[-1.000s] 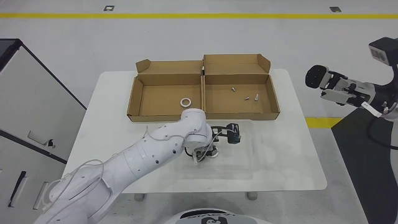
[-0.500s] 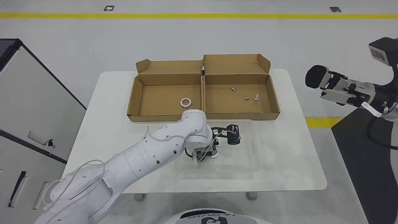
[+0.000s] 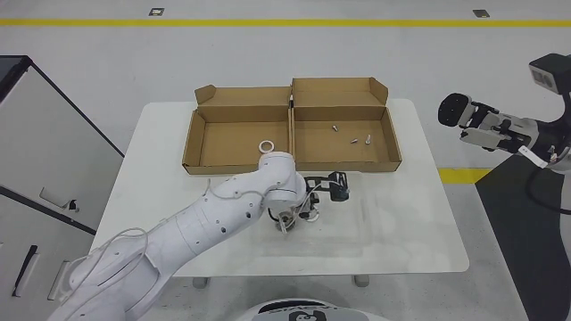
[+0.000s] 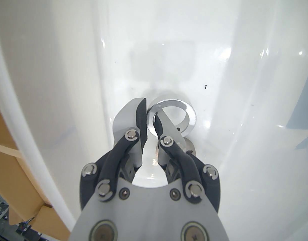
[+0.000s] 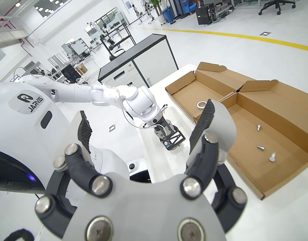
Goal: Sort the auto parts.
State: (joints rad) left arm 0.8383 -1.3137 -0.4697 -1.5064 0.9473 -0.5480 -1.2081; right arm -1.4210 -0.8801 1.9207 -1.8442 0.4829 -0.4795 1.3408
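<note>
I see the left box [image 3: 223,147] holding one ring [image 3: 266,146], lying flat. Nearer, mid-table, my left claw [image 4: 150,117] closes at the wall of a second ring [image 4: 174,116], one finger inside the hole and one outside. Its hole faces up at the wrist camera, slightly tilted. The right box [image 3: 375,150] touches the left one and holds three bolts [image 5: 258,127], two on their sides and one standing on its head. My right claw [image 3: 482,132] hangs spread past the right edge of the table [image 3: 401,223], which is white. The floor [image 3: 285,53] is pale, with a yellow line [image 3: 285,22].
</note>
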